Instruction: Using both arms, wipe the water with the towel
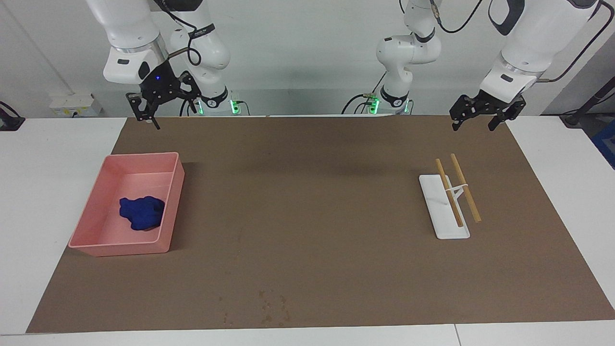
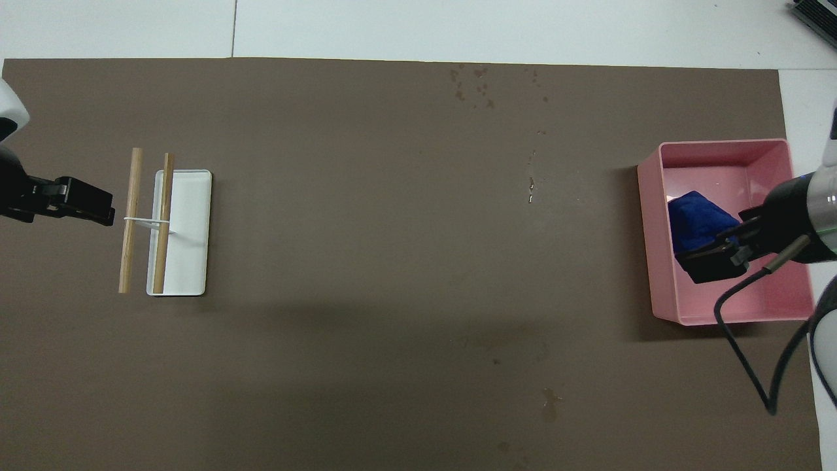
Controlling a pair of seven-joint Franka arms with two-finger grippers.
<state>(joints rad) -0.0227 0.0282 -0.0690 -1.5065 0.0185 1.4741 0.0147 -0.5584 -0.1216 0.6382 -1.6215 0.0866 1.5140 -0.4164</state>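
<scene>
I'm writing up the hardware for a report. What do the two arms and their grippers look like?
Both arms are glossy white, rounded jointed segments with dark grey joint panels, silver wrist rings and black cables looped alongside. Each ends in a black clawed gripper: the left gripper and the right gripper, which shows a small blue light.

White table (image 1: 552,158) under a brown mat (image 1: 312,216). Plain pale wall (image 1: 298,48) at the robots' end. Soft even light, faint shadows on the mat. White power strip (image 1: 74,105) by the wall.
</scene>
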